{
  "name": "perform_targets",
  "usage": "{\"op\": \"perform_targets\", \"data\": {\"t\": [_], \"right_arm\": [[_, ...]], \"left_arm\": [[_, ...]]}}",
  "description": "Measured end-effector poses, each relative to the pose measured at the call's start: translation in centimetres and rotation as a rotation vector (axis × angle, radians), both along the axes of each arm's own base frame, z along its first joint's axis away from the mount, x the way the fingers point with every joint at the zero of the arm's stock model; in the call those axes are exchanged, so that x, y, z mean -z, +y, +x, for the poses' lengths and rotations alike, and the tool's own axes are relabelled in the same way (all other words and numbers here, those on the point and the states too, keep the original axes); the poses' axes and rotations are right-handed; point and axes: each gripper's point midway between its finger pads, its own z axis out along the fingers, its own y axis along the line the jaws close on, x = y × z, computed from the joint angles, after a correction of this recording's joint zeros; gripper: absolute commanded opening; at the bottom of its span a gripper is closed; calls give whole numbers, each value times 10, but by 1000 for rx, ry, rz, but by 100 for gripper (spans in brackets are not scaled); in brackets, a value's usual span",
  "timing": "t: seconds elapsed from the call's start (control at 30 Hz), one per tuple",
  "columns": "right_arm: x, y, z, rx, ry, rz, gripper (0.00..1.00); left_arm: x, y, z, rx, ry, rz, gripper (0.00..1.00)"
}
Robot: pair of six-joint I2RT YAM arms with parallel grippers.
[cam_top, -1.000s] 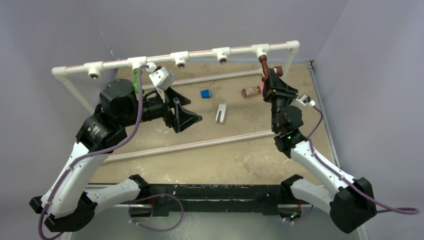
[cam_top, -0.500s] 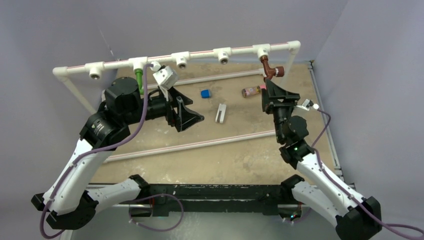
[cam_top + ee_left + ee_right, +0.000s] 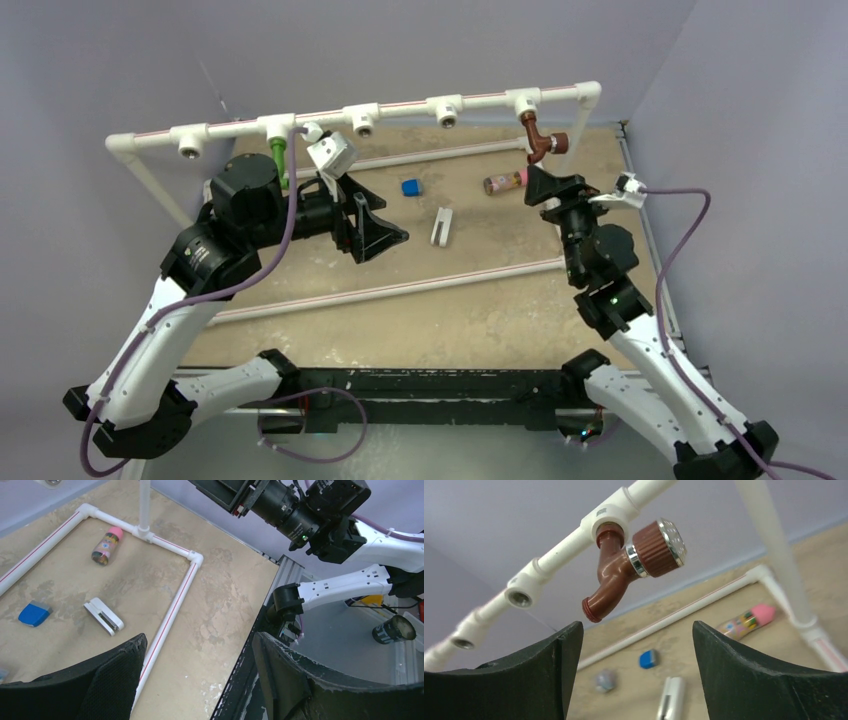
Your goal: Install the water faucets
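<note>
Right wrist, right gripper (image 3: pixel 635 630): jaws spread wide, nothing between them; both black fingers (image 3: pixel 549 670) sit along the bottom edge of the frame.
Brown faucet (image 3: pixel 624 570): upper centre, above the gap and clear of both fingers; no contact.
Seat: its stem runs up into a white tee fitting (image 3: pixel 609 515); spout points lower left, ribbed knob faces right. Still being screwed in, though you can't see thread depth.
Top external, right gripper (image 3: pixel 548 190): just below the brown faucet (image 3: pixel 541 140), near but apart, upper right of the frame.
Left gripper (image 3: pixel 198 645): jaws wide too and empty; only table (image 3: pixel 220 595) shows between them.
Green faucet (image 3: pixel 277 160): upper left, hanging under its tee on the pipe rail (image 3: pixel 400 105), just behind the left arm and partly hidden. It sits to the side of the left gripper (image 3: pixel 375 225), not between its fingers.
Step in hand: my read is you have let go of the brown faucet to turn the open gripper back and grip it again for another turn.
Do it well: keep the right gripper by the brown faucet, line up the open jaws, then close on it again. Don't sweep sideways, since a finger clipping the spout or knob could twist it loose.
Check: confirm the brown faucet hangs square before you leave.
Task state: the green faucet looks mounted, the brown one is still being screwed in, so probably near done.
Clutter: pink-capped cylinder (image 3: pixel 503 182) and blue block (image 3: pixel 410 187) lie on the table, well below the rail.
</note>
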Motion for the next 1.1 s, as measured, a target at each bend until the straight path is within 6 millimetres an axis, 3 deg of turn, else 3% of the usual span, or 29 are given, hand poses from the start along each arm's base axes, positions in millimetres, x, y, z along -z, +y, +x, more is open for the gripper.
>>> {"op": "perform_targets", "data": {"t": [0.27, 0.53, 0.67, 0.9, 1.1], "right_arm": [[-14, -9, -9, -5, -63, -570, 94], [4, -18, -4, -32, -36, -1156, 95], [0, -26, -1, 32, -86, -1403, 97], [-6, -33, 10, 218, -141, -1750, 98], [-37, -15, 15, 378, -252, -1922, 98]], "left_arm": [[0, 0, 0, 0, 0, 0, 77], [0, 0, 0, 0, -1, 0, 77], [0, 0, 0, 0, -1, 0, 77], [0, 0, 0, 0, -1, 0, 77], [0, 0, 0, 1, -1, 0, 77]]}}
